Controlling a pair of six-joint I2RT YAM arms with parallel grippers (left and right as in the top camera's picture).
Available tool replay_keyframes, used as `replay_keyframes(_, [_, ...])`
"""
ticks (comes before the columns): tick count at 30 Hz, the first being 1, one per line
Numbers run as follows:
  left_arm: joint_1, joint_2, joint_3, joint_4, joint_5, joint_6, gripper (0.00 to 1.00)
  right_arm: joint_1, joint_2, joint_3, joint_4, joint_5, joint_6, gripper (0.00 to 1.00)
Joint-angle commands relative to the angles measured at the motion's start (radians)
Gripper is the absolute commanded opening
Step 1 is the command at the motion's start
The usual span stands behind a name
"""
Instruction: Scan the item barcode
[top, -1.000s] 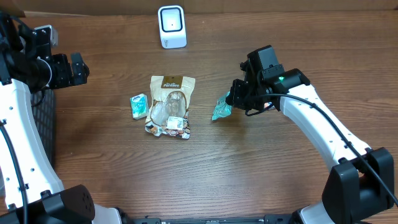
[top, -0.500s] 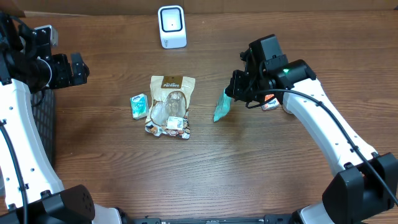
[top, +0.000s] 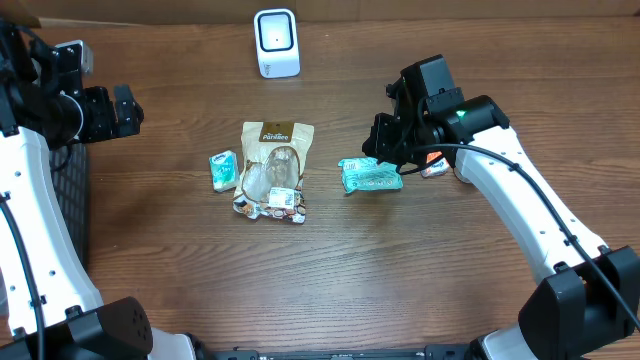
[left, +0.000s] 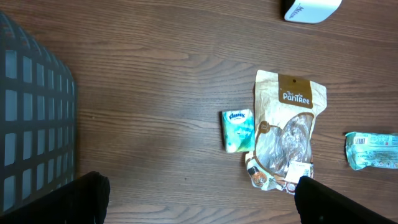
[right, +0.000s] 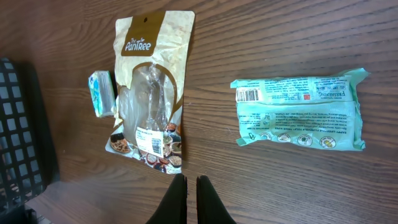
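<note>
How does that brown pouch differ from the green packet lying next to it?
The brown pouch is larger than the green packet. The pouch has a clear window showing its contents; the packet is opaque. Seen from overhead, the pouch runs top to bottom, the packet left to right. Both lie flat on the table.

Scanner stood far back on the table, pouch lay before it, tissue pack just left of pouch, packet apart on its right.

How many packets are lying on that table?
4: a small Kleenex pack at left, the brown PanTree pouch right beside it, a teal packet lying flat farther right, and an orange-and-white pack by my right arm. The last looks partly hidden.
</note>
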Motion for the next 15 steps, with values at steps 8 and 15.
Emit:
replay_keyframes(8, [-0.007, 0.003, 0.008, 0.001, 0.005, 0.015, 0.99, 0.003, -0.031, 0.028, -0.007, 0.010, -0.007, 0.04])
replay_keyframes(15, [-0.007, 0.003, 0.008, 0.001, 0.005, 0.015, 1.00, 0.003, -0.030, 0.028, -0.009, 0.018, -0.007, 0.04])
